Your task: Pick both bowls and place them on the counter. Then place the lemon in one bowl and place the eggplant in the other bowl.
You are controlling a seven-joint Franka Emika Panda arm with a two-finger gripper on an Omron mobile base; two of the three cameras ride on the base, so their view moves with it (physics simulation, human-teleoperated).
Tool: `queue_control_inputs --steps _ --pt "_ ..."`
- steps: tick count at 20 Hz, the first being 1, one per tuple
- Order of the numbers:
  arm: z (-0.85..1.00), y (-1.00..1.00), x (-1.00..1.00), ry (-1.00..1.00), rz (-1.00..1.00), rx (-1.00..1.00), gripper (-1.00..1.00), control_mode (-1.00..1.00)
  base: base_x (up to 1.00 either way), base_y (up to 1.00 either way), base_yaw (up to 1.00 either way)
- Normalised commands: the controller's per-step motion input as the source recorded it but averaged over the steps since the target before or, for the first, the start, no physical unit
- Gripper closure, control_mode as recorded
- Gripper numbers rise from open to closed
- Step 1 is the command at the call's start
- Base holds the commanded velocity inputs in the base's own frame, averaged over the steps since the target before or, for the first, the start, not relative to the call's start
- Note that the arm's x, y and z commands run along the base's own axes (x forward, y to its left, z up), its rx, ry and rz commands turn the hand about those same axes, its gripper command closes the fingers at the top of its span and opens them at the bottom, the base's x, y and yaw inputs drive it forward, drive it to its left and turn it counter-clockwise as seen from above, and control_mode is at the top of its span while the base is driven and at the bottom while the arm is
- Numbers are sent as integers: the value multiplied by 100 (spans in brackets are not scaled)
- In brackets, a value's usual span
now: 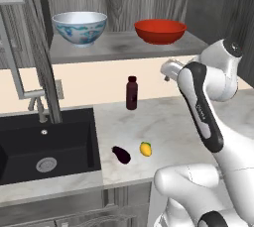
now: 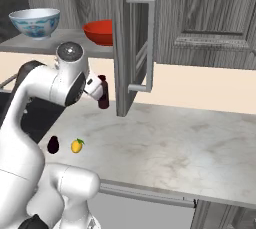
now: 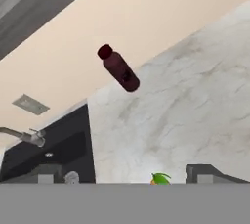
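Two bowls stand on the dark grey shelf: the white floral bowl on the left, the plain red bowl on the right. On the marbled counter near its front edge, the lemon lies just right of the dark eggplant. My gripper hangs above the counter, below the shelf's right end, with its fingertips wide apart, open and empty. The lemon's green tip peeks in between them.
A dark maroon bottle stands upright at the back of the counter. The black sink with its faucet lies to the left. An open cabinet door juts out beside the shelf's right end.
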Motion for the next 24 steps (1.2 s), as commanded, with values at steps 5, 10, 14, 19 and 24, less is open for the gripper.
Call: queue_control_inputs --steps 5,10,14,19,24 --pt "41 23 3 -8 -38 13 -100 -100 0 0 0" --pt "43 10 5 -4 -47 12 -100 -100 0 0 0" --pt "51 -3 0 -2 -25 21 -100 -100 0 0 0" --pt "56 -11 3 0 -12 24 -100 -100 0 0 0" --pt "53 -11 4 0 -3 22 -100 -100 0 0 0"
